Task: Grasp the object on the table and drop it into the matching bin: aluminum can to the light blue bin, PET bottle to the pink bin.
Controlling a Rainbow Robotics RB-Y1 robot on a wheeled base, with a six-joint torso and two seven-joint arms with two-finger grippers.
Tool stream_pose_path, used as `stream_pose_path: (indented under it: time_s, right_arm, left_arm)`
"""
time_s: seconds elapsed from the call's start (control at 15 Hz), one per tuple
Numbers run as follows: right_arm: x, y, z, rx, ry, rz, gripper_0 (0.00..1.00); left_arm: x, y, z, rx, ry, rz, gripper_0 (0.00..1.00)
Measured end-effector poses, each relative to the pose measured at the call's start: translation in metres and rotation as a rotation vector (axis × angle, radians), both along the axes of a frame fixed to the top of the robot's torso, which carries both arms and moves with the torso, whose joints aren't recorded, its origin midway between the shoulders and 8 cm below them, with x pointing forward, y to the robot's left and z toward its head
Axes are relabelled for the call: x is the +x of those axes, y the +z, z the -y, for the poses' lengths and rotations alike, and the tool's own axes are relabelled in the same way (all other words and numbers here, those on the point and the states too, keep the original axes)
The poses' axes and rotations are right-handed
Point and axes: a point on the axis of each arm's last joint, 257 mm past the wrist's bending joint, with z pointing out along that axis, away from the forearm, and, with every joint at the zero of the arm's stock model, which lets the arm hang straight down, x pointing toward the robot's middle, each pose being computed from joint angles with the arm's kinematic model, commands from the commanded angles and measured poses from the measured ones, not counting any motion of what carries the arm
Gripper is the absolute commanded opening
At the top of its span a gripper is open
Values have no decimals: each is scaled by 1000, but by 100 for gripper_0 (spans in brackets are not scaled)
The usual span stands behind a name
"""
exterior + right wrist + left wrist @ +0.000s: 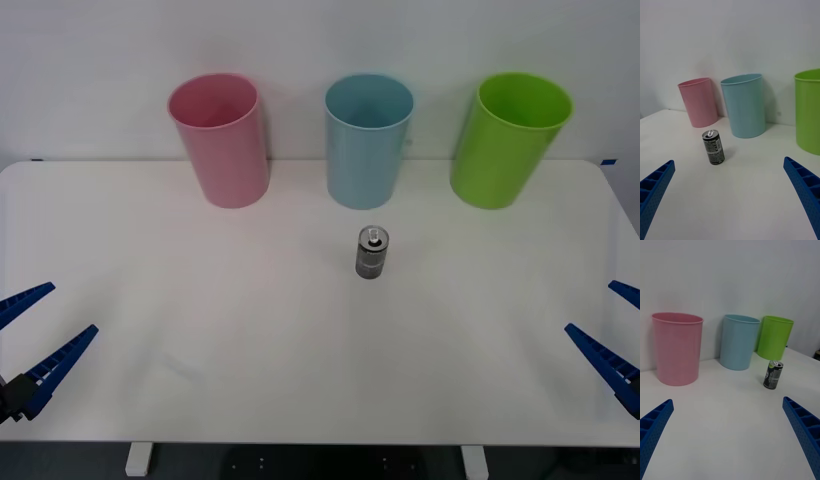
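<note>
A small dark grey aluminum can (372, 252) with a silver top stands upright near the middle of the white table (250, 330), just in front of the light blue bin (367, 140). The pink bin (220, 138) stands to the blue bin's left along the table's back edge. My left gripper (32, 340) hovers open at the table's front left, and my right gripper (612, 335) is open at the front right, both far from the can. The can (713, 147) stands ahead of the right fingers (805, 191), and the can (773, 374) also appears off toward one left finger (805, 431).
A lime green bin (508, 138) stands at the back right, next to the blue bin. A white wall rises right behind the three bins. Bare tabletop stretches between the can and both grippers.
</note>
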Motion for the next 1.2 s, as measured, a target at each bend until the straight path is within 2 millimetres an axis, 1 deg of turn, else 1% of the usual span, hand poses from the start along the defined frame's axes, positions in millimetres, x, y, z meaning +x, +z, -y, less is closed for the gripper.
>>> stream_pose_path:
  time_s: [0.2,0.4,0.47,0.67,0.93,1.2]
  right_arm:
    - [-1,0,0,6,-2,0,100]
    - [-6,9,-4,23,5,16,100]
    - [-7,7,-6,25,10,10,100]
    - [-3,-2,-14,34,20,-7,100]
    - [11,-18,-27,40,39,-8,100]
    - [29,-37,-37,-53,15,47,100]
  left_arm:
    - [0,0,0,0,0,0,100]
    - [0,0,0,0,0,0,100]
    - [0,0,0,0,0,0,100]
    - [0,0,0,0,0,0,100]
    - [0,0,0,0,0,0,100]
    - [0,0,0,0,0,0,100]
